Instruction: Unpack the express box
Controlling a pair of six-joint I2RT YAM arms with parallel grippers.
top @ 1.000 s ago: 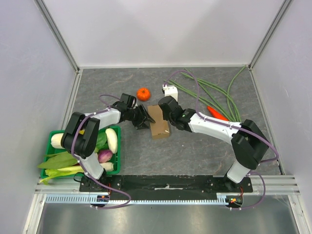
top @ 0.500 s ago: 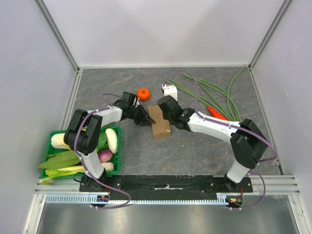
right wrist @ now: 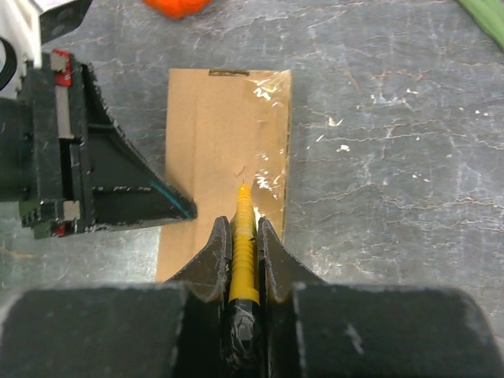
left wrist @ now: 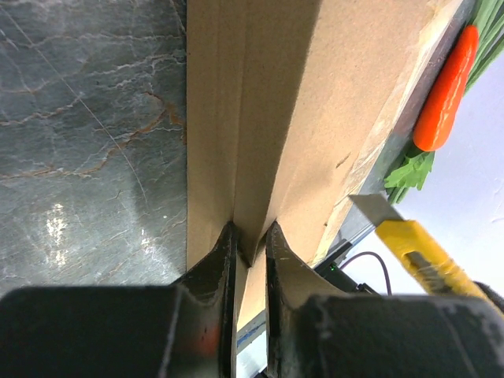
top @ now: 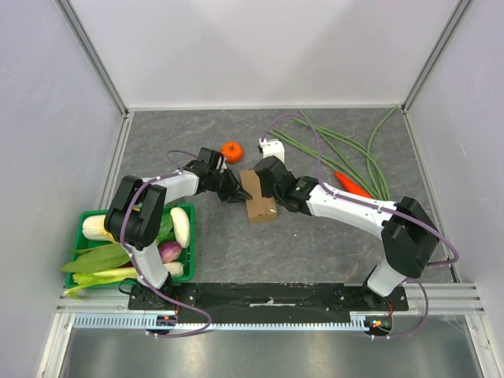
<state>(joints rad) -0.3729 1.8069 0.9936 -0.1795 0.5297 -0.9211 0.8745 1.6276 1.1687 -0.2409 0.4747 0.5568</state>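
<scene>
As seen from above, the express box [top: 260, 203] lies flat on the grey counter [top: 315, 244] at mid-scene, between the two end effectors. Its lid is down, and clear tape shines along the right side of its top.

- Left end effector [top: 238, 194]: at the box's left long edge. Its fingers [left wrist: 216, 256] are closed on a thin cardboard fold, pinching it.
- Right end effector [top: 268, 183]: over the right part of the box, clamped on a yellow utility knife [right wrist: 243, 236]. The blade tip is out over the taped strip; I cannot tell whether it touches.
- Orange fruit [top: 231, 151]: just beyond the box's far left corner, apart from it.
- Carrot [top: 352, 185] and long green beans [top: 346, 153]: to the right.
- Green crate [top: 191, 244] of vegetables: near left, well apart from the box.
</scene>
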